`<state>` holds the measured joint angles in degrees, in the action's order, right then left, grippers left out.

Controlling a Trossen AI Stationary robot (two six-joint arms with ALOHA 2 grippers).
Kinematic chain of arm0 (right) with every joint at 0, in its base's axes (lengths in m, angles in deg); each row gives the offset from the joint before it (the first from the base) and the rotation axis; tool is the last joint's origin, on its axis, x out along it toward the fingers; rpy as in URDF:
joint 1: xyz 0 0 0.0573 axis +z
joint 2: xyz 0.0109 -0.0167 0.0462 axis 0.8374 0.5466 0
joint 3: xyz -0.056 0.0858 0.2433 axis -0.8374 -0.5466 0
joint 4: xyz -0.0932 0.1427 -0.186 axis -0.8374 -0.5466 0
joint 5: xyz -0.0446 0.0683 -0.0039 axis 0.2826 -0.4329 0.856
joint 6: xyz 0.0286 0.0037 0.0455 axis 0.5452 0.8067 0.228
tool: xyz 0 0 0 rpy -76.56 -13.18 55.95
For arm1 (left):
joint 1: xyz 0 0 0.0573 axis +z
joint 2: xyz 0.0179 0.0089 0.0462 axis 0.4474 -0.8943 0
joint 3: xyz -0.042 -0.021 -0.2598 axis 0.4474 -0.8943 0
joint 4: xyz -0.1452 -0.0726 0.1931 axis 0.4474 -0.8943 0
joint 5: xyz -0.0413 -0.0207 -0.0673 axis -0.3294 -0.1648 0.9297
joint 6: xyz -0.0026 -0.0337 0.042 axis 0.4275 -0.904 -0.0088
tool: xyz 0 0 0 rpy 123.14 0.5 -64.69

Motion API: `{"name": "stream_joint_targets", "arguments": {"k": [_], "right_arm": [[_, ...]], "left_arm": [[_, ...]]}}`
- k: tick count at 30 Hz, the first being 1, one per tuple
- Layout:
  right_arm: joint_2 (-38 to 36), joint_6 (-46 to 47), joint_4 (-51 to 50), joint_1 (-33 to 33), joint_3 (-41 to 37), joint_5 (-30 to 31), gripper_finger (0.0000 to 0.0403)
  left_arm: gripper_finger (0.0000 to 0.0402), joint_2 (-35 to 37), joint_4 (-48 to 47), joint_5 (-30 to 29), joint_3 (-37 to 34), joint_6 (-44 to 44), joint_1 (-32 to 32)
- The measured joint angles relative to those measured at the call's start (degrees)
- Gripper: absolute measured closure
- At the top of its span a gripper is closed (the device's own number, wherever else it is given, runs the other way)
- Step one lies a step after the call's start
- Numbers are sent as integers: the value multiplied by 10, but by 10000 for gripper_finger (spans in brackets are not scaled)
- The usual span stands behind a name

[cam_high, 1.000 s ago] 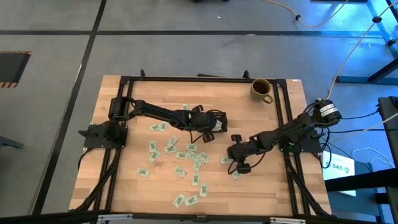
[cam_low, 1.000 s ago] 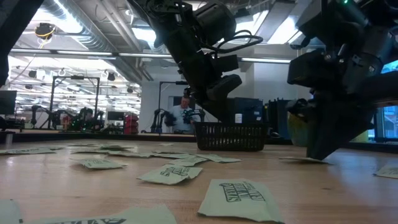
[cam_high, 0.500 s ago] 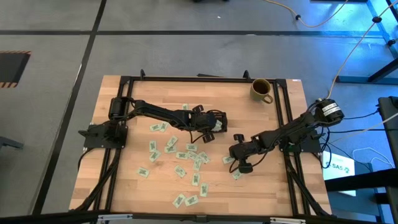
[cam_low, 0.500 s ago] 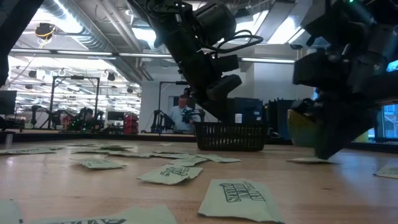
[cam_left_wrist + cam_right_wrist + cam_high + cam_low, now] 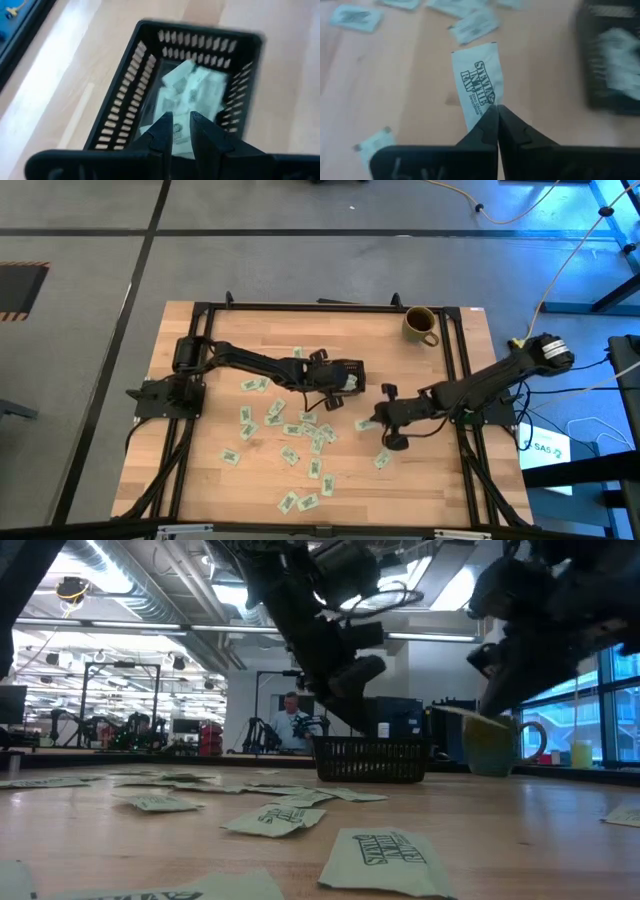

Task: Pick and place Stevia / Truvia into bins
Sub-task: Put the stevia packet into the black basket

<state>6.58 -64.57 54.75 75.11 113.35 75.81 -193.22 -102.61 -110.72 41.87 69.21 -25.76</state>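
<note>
Right gripper (image 5: 496, 107) fingers (image 5: 482, 131) pinched shut on one pale green and white packet (image 5: 479, 86), lifted clear of the wooden surface (image 5: 210, 480) and hanging from the tips, printed side up. Seen from above, right gripper (image 5: 383, 420) just right of the black tray (image 5: 340, 365), right of the surface's middle. Left gripper (image 5: 181, 120) directly over the tray (image 5: 125, 80), fingers (image 5: 161, 131) slightly parted with a narrow gap, gripping nothing that can be made out. From above, left gripper (image 5: 335, 383) over the tray's left part.

Black tray with slotted walls, near the middle of the surface toward the far side. Several packets (image 5: 192, 90) heaped inside it, shown best by the left wrist view; from above, the left arm covers most of the inside. Level view showing just the tray's slotted side wall (image 5: 372, 760), contents hidden.

Olive-yellow mug (image 5: 421, 324) at the far right corner of the surface, well apart from the tray; contents not discernible. In the level view, mug (image 5: 492, 745) right of the tray.

Many loose packets (image 5: 285, 430) scattered flat across the middle and near part of the surface, left of and nearer than the tray. Level view alone showing a person (image 5: 296, 725) in the room beyond the surface.
</note>
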Motion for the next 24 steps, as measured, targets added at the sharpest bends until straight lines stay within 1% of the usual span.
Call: {"name": "stream_joint_targets", "arguments": {"k": [5,8,11,16,19,21,24], "right_arm": [[-49,-2,-5,-35,1,32,403],[-63,-5,-8,-68,12,40,403],[-60,-16,-3,-97,31,40,403],[-28,-49,-3,-139,59,39,403],[3,-61,-2,-164,67,26,403],[28,-64,14,-178,70,11,403],[67,-64,35,-195,70,4,403]], "left_arm": [[338,24,-40,-39,0,1,-30],[335,33,-52,-37,0,3,-53],[334,33,-60,-33,0,15,-78],[336,32,-63,-9,-2,17,-107],[334,32,-62,-9,-2,16,-121],[334,32,-64,-9,-2,15,-128],[335,32,-67,-8,-2,6,-136]]}}
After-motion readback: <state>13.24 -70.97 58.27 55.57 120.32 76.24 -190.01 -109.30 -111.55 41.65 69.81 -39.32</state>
